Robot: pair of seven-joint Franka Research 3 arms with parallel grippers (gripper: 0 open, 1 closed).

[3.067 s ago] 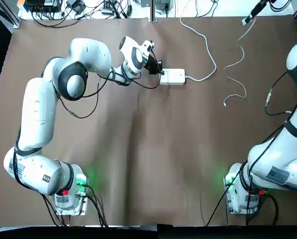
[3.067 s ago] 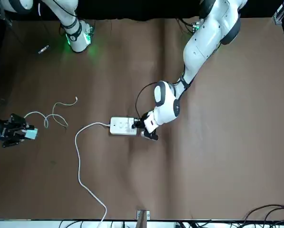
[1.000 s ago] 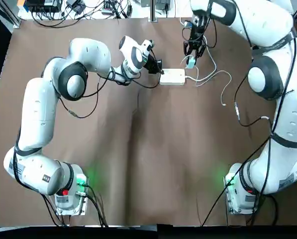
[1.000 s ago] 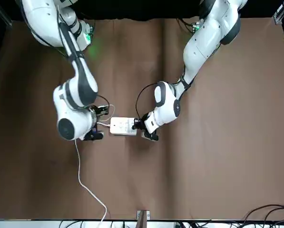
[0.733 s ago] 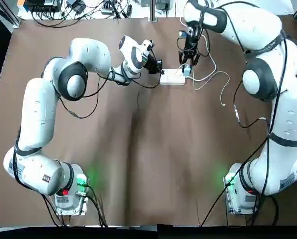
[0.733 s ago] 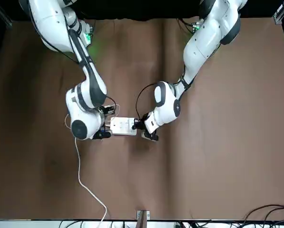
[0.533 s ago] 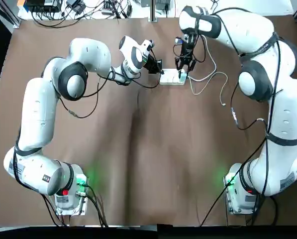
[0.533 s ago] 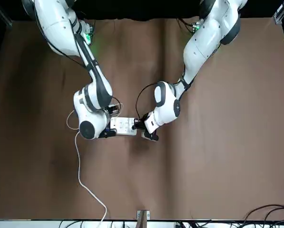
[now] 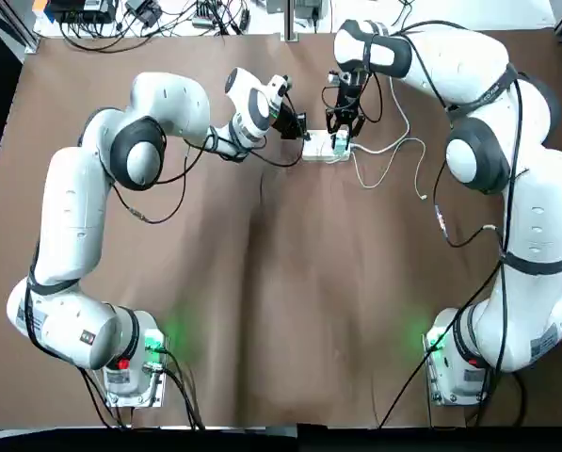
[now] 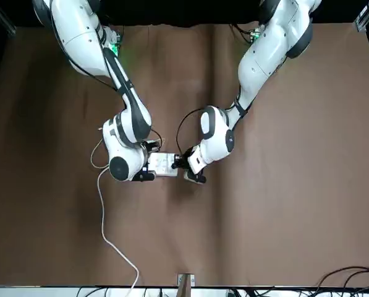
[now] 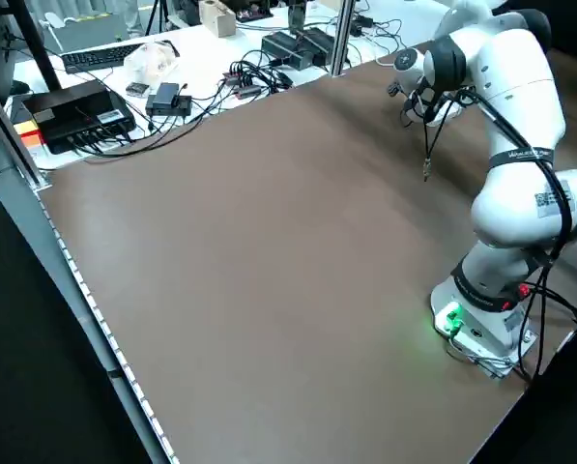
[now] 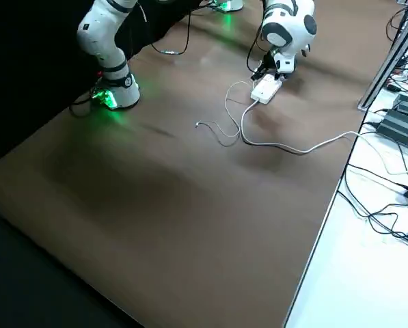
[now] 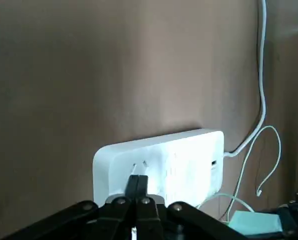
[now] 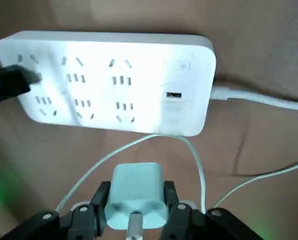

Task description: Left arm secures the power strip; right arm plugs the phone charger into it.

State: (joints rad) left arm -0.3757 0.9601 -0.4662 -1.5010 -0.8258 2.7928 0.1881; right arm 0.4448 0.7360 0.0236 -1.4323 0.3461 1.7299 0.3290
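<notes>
The white power strip [image 9: 320, 146] lies flat at the far middle of the table, its thick cord [image 12: 292, 147] trailing away. My left gripper [image 9: 304, 135] is shut, its joined fingertips [image 13: 137, 184] pressing on the strip's end. The right gripper [image 9: 339, 139] hovers over the strip's cord end, shut on the teal phone charger [image 14: 135, 189], whose thin white cable [image 9: 393, 162] loops over the table. In the right wrist view the charger sits just short of the strip's long edge [image 14: 114, 85], apart from the sockets. The front view shows both grippers flanking the strip [image 10: 164, 164].
Cables, boxes and a keyboard crowd the white bench [image 11: 124, 77] beyond the table's far edge. A metal post [image 9: 287, 24] stands at the far middle. Brown table surface [image 9: 290, 301] stretches between the strip and the arms' bases.
The right arm has swung in from the table's right side with the charger and moved left until it is over the strip. The left gripper and the strip have stayed put.
</notes>
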